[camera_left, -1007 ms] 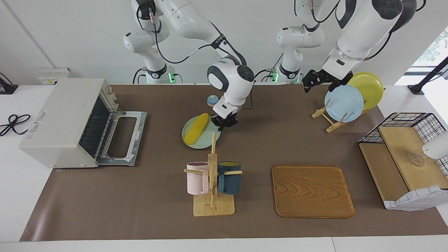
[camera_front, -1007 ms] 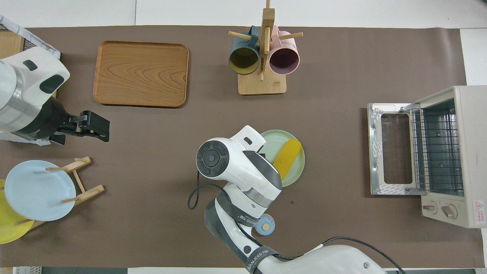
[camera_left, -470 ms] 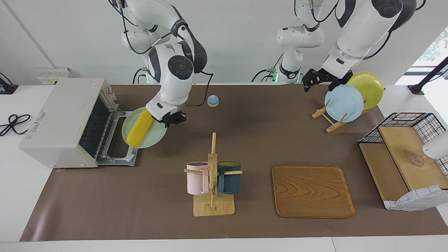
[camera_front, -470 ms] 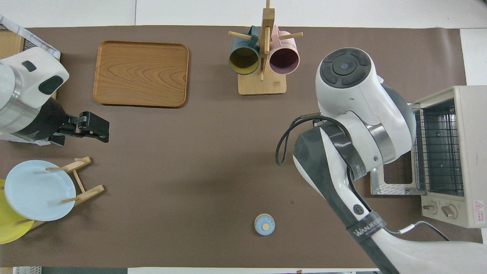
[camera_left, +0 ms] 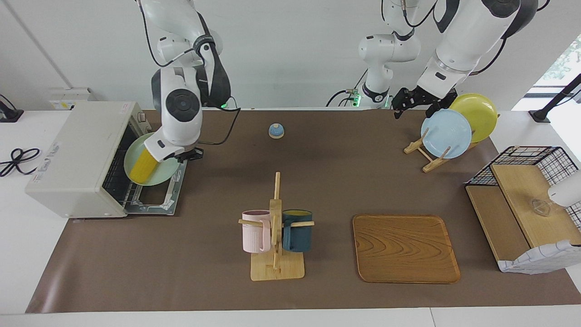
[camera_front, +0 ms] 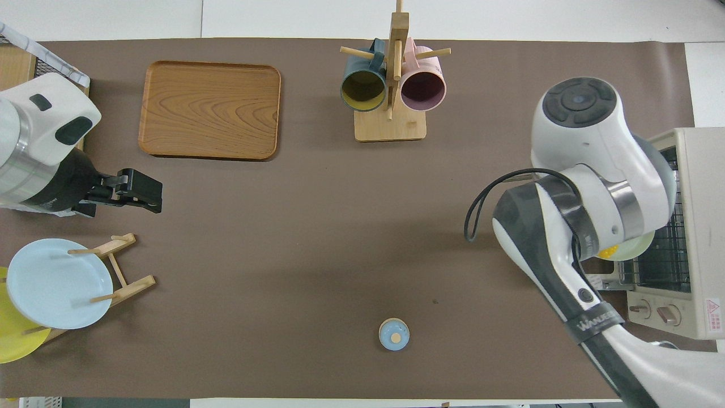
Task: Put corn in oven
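Facing view: right gripper clamps green plate, corn at oven mouth; left gripper apart

facing: high, across table, toward robots | overhead: steeply down, robots' end | shared: whole tabletop

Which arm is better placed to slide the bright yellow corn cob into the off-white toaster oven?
The right. The right gripper is shut on the pale green plate carrying the corn cob, at the open toaster oven. The left gripper waits, open, by the wooden plate rack.
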